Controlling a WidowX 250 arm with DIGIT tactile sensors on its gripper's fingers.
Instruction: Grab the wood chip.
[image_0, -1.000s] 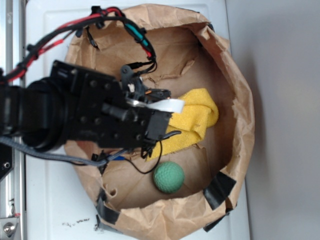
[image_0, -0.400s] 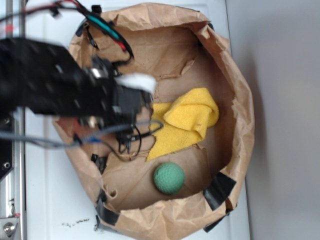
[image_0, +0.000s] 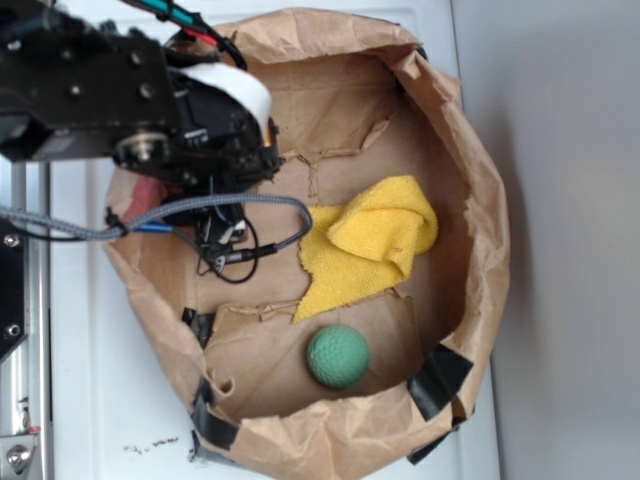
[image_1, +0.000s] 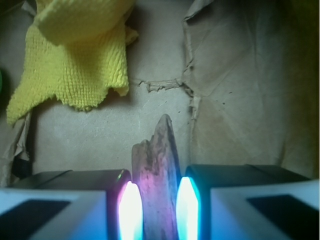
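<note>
Wood chip (image_1: 157, 175) upright, pointed end up

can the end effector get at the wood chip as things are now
Yes, it seems already there: in the wrist view the wood chip stands between the fingers of the end effector, which look shut on it, nothing in between. The yellow cloth lies well clear.

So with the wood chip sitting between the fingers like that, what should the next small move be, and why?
Probably a short straight lift. In the wrist view the wood chip stands between both glowing fingers of the gripper, with no gap visible, its tip pointing straight up. Raising it slightly would show whether the grip holds.
</note>
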